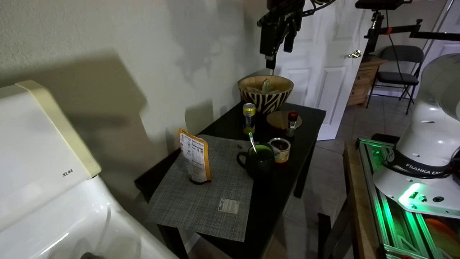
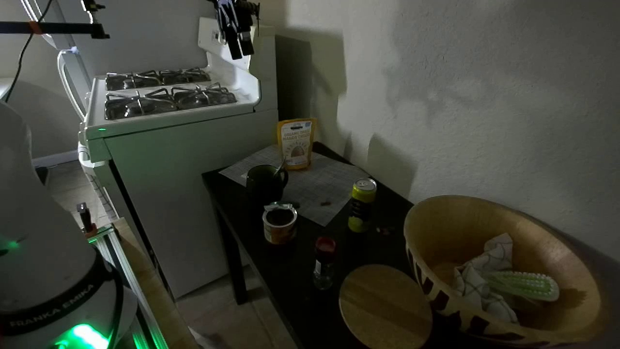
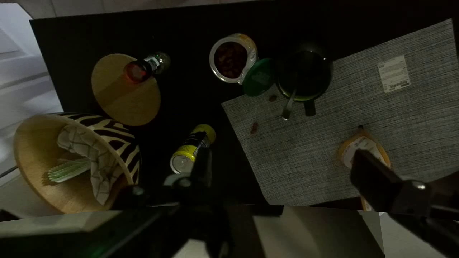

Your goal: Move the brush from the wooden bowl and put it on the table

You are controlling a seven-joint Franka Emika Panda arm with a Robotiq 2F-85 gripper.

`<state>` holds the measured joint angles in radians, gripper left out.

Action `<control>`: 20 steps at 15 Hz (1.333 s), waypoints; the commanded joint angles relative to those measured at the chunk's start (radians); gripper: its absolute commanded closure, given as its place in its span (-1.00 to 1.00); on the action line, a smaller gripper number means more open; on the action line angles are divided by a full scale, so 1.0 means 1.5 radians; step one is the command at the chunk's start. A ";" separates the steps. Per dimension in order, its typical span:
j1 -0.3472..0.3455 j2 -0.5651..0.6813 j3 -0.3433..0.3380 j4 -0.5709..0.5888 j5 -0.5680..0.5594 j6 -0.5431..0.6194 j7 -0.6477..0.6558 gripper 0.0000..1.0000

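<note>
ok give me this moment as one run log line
hand: open, empty, clear of wooden bowl | brush: inside wooden bowl, beside cloth | task: brush not yet on table

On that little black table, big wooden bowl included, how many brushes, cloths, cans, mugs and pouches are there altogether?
Brush: 1, in the wooden bowl
Cloth: 1, also in there
Can: 1
Mug: 1
Pouch: 1
Total: 5

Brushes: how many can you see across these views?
1: the brush in the wooden bowl, beside a checked cloth. Anything beneath the checked cloth would be hidden.
</note>
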<state>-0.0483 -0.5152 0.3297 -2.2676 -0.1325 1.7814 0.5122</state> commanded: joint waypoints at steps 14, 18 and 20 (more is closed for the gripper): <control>-0.080 0.100 -0.222 0.068 -0.033 0.041 -0.074 -1.00; -0.129 0.188 -0.326 0.131 -0.031 0.035 -0.147 -1.00; -0.144 0.255 -0.379 0.184 -0.001 0.022 -0.216 -1.00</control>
<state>-0.2335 -0.2746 -0.1529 -2.1140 -0.1972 1.8443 0.3071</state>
